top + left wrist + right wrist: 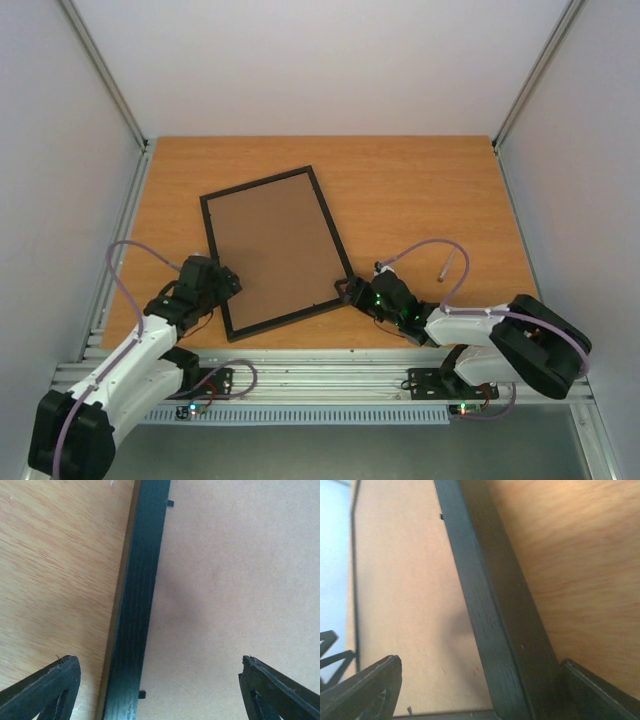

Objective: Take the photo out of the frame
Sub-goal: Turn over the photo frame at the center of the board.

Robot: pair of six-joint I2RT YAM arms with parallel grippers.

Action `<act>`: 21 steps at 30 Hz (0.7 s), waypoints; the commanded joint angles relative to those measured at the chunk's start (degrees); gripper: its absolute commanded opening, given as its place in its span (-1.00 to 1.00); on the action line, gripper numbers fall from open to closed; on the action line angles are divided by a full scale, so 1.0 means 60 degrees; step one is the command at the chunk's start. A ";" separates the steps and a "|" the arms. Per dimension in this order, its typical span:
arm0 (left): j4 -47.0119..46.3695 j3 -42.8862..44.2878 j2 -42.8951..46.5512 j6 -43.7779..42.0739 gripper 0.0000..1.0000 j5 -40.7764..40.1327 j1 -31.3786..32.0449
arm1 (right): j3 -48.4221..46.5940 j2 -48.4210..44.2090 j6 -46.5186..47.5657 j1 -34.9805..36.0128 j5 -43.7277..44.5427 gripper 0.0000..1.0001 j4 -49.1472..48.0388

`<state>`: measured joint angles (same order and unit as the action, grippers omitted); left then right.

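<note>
Frame (329,222) is laid back-side up on the surface (430,190), with its brown backing board (275,250) showing. Left tool (159,662) is spread wide open and nothing is gripped; 1 black rail of the frame is seen between its 2 fingers, nearer the finger (50,685) over bare surface. Right tool (480,661) is likewise spread wide and empty, with another rail seen between its fingers, close beside the outer finger (600,690).

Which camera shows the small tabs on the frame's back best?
Left wrist: two black tabs stick out from the frame rail over the backing board, close and sharp. Right wrist shows two, smaller. Top external: too small to see.
</note>
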<state>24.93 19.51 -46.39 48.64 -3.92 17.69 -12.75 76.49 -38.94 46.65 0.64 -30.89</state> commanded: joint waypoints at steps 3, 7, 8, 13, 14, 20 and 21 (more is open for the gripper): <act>0.0322 0.0241 0.0146 -0.0237 0.76 -0.0460 -0.0034 | -0.0749 -0.0999 0.0885 0.0047 0.0518 0.83 0.4940; 0.0580 0.0379 0.0161 -0.0308 0.76 -0.0617 -0.0037 | -0.1261 -0.1495 0.1370 0.0047 0.0824 0.96 0.6794; 0.0661 0.0425 0.0183 -0.0341 0.76 -0.0644 -0.0038 | -0.1449 -0.1622 0.1589 0.0047 0.0928 0.97 0.7255; 0.0783 0.0574 0.0188 -0.0471 0.76 -0.0739 -0.0073 | -0.2563 -0.2149 0.3284 -0.0020 0.1049 0.97 0.8894; 0.0811 0.0613 0.0144 -0.0509 0.77 -0.0795 -0.0068 | -0.2926 -0.2121 0.3776 -0.0112 0.0960 0.97 0.9217; 0.0525 0.0834 -0.0544 -0.0849 0.80 -0.0702 -0.0106 | -0.4700 -0.1132 0.6086 -0.1209 -0.0746 0.97 0.9577; 0.0440 0.0900 -0.0762 -0.0890 0.81 -0.0627 -0.0116 | -0.4961 -0.0791 0.6273 -0.1350 -0.0914 0.97 0.9553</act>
<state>29.71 22.55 -47.68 45.36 -7.33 17.34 -37.30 66.63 -12.64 42.02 1.48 22.96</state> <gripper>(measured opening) 0.895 0.986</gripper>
